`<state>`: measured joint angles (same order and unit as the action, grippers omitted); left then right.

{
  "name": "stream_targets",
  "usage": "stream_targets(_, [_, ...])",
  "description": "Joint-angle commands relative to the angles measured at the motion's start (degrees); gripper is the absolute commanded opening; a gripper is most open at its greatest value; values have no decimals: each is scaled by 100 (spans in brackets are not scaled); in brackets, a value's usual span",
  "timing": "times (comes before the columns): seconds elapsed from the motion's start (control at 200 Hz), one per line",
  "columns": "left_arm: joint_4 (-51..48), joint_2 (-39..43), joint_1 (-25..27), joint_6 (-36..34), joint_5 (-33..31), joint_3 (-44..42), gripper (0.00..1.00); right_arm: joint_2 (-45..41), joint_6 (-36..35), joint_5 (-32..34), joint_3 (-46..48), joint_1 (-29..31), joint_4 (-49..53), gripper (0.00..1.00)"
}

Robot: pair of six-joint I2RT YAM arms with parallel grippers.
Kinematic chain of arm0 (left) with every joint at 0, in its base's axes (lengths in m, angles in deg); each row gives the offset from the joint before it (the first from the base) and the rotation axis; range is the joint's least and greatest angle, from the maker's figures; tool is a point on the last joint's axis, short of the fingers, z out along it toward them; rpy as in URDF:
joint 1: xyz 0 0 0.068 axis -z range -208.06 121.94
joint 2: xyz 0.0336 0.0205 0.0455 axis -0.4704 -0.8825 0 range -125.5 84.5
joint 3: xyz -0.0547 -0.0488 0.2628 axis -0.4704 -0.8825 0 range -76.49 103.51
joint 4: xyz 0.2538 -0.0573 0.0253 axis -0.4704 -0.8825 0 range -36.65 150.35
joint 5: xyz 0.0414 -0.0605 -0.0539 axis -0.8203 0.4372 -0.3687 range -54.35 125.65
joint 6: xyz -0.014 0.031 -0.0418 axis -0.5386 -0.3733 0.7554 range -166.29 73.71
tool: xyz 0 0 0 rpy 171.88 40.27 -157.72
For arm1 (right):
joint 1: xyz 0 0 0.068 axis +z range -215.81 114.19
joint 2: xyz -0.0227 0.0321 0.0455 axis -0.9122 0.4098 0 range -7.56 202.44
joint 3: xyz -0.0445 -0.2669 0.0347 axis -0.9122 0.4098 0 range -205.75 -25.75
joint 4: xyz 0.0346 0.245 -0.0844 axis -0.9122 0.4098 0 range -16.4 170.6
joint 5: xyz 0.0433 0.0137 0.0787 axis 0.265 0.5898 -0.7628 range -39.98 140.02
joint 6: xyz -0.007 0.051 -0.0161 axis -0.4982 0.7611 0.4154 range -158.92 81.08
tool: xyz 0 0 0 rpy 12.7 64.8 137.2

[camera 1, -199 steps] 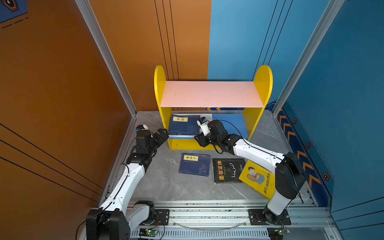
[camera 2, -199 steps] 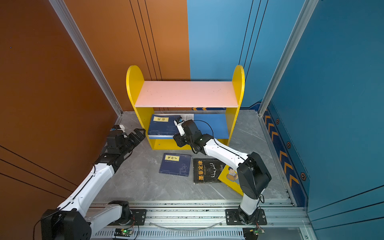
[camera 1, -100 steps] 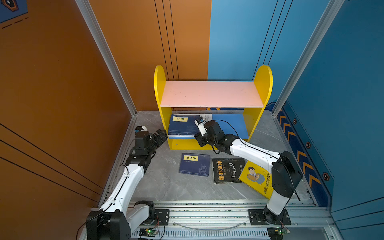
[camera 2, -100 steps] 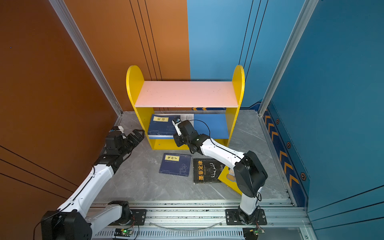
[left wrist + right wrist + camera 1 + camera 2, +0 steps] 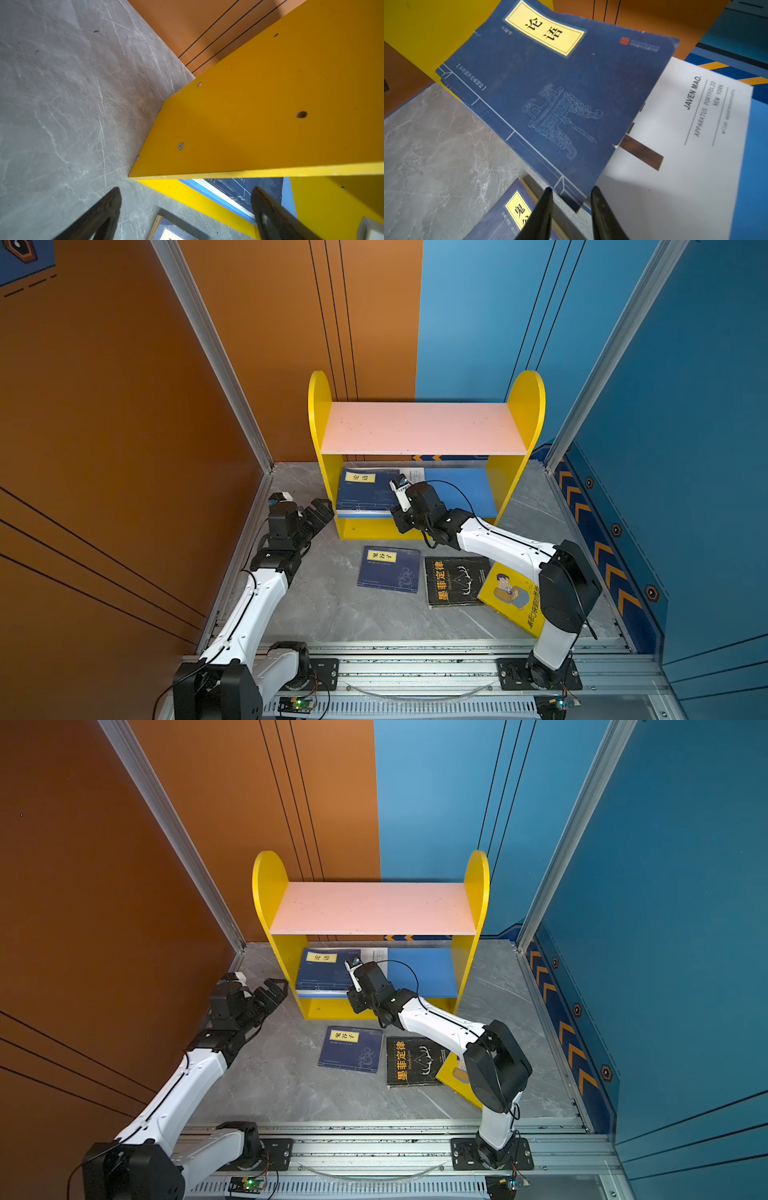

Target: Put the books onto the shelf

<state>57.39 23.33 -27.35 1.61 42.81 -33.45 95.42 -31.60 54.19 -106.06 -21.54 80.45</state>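
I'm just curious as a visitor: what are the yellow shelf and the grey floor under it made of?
Shelf: likely painted or laminated wood board, matte; countersunk screws and a drilled hole show. Floor: marble-look slab with white veins, possibly printed laminate.

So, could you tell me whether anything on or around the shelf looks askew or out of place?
Yes: on the blue lower board of the shelf, the navy book lies offset on the white book, which sticks out from under it. On the floor, the yellow book lies slanted at the black book's edge.
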Motion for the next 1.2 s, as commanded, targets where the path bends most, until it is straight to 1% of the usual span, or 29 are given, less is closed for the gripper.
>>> stream_targets(0.0, [41,52,-71,9,110,-117,98,99,51,161,-150,18,-139,31])
stream_targets(0.135, [51,30,-106,0,146,-121,98,74,60,136,-143,29,-171,31])
stream_targets(0.3, [-6,74,-115,-89,255,-121,98,-36,51,145,-104,46,-109,36])
stream_targets(0.36, [-66,109,-115,-186,364,-121,98,-137,60,172,-56,59,-72,40])
stream_targets(0.486, [-361,288,-106,-342,572,-146,98,-433,229,354,159,173,-27,52])
stream_targets(0.576, [-660,511,-98,-481,648,-169,98,-662,527,430,372,292,0,58])
stream_targets(0.661, [-1058,720,-72,-553,766,-222,98,-911,881,686,618,459,46,62])
stream_targets(0.726, [-1210,862,-9,-562,878,-332,98,-1106,1187,734,905,574,-80,63])
stream_targets(0.811, [-1384,1026,109,-516,873,-544,98,-1269,1512,912,1313,688,-311,64])
stream_targets(0.951, [-1384,1224,294,-304,767,-1017,98,-1310,2140,1233,1671,814,-253,65])
stream_targets(1.066, [-1280,1124,580,-233,729,-1252,98,-1376,2969,1206,2158,833,-578,66])
stream_targets(1.197, [-1038,788,956,-193,669,-1434,98,-1232,3748,1041,2635,817,-931,66])
